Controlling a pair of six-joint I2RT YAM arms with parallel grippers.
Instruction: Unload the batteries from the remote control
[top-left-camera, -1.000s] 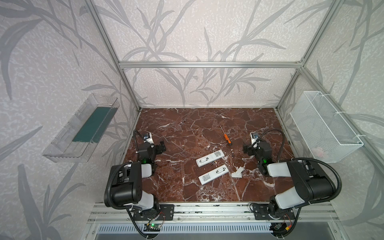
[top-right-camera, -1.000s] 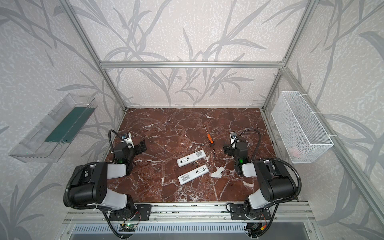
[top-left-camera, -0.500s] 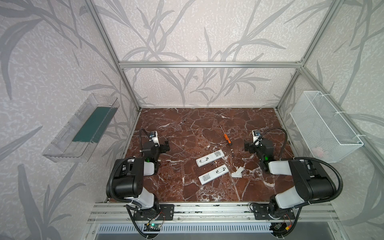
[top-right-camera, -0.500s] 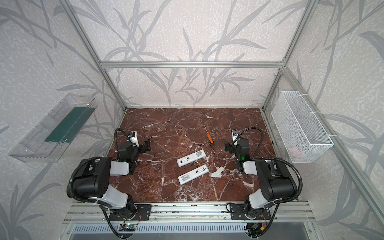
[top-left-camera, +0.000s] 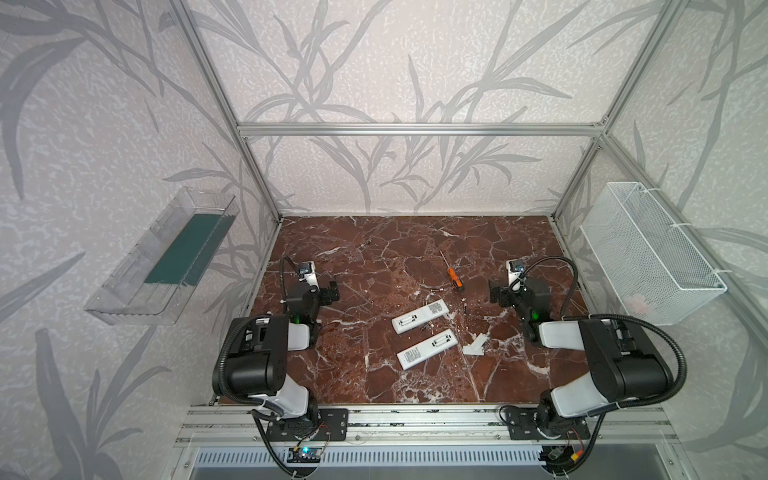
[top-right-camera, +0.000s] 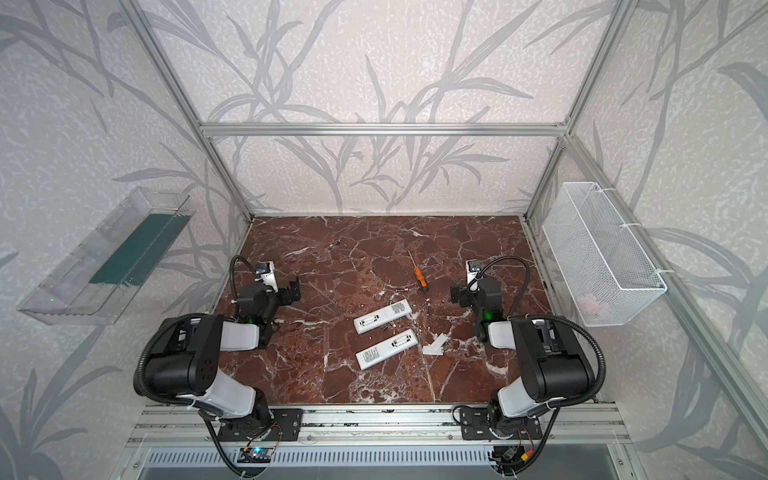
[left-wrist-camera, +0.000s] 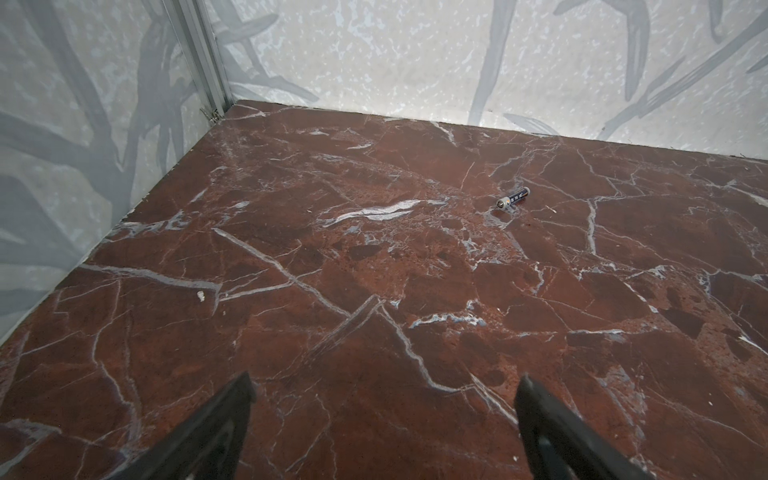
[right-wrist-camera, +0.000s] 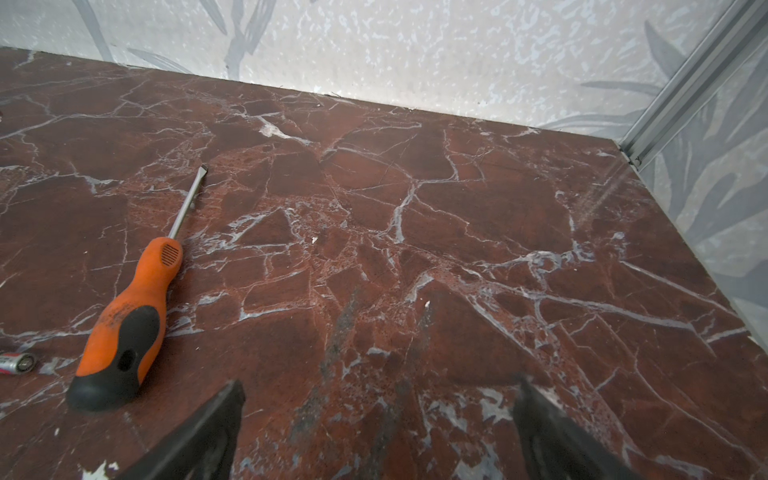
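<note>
Slim dark cylindrical battery (left-wrist-camera: 513, 198) with silvery ends lay loose on the red-brown marble counter (left-wrist-camera: 291, 332), nearer the back wall. A second battery (right-wrist-camera: 16, 363) lay just beside the orange-handled screwdriver (right-wrist-camera: 124, 316). Two flat white plastic remote controls (top-left-camera: 420, 317) lay mid-counter. The left fingers (left-wrist-camera: 216, 432) and right fingers (right-wrist-camera: 208, 436) stood wide, holding nothing.

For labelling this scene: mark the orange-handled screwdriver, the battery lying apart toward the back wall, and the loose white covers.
orange-handled screwdriver (right-wrist-camera: 129, 316), right wrist view, middle of the handle.
battery (left-wrist-camera: 513, 197), left wrist view, middle of its dark body.
white covers (top-left-camera: 478, 341), in a top view, on the slanted piece.
</note>
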